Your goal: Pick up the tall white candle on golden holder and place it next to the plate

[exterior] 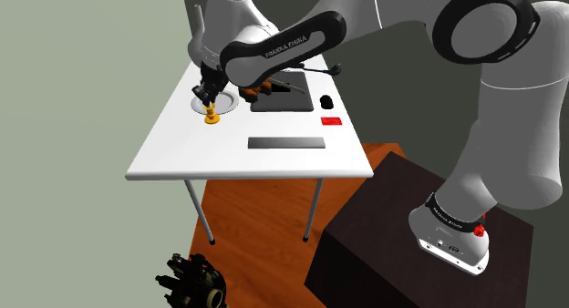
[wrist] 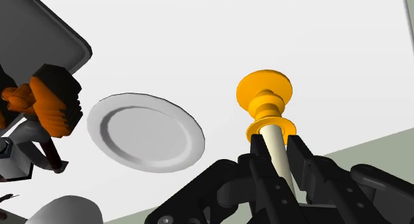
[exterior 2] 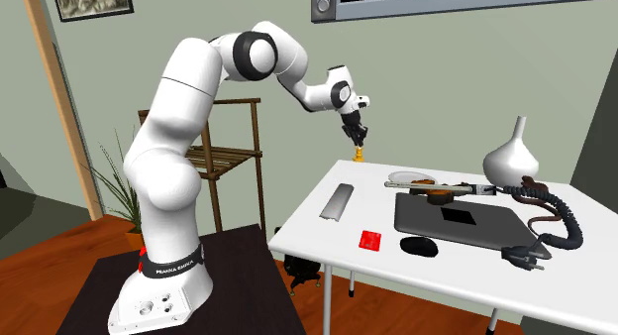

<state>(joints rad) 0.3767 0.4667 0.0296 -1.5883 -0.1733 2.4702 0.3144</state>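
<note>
A cream-white candle (wrist: 276, 150) stands in a golden holder (wrist: 264, 100) on the white table (exterior: 173, 147), near its far corner. My gripper (wrist: 278, 144) is shut on the candle's shaft, with a black finger (wrist: 260, 156) on each side of it. The holder's base (exterior: 212, 120) is at the tabletop or just above it; I cannot tell whether it touches. A round grey-white plate (wrist: 144, 132) lies flat close beside the holder, and in the shoulder view the plate (exterior: 223, 103) sits right behind it. In the second exterior view the gripper (exterior 2: 355, 136) hangs over the holder (exterior 2: 358, 156), to the left of the plate (exterior 2: 409, 177).
Past the plate lie an orange-handled tool (exterior: 264, 86) and a dark flat slab (exterior 2: 456, 219). A black mouse (exterior 2: 419, 246), a red card (exterior 2: 371, 240), a grey bar (exterior 2: 339, 200), a white vase (exterior 2: 512, 162) and a coiled cable (exterior 2: 550, 229) share the table. The table's edge runs close by the holder.
</note>
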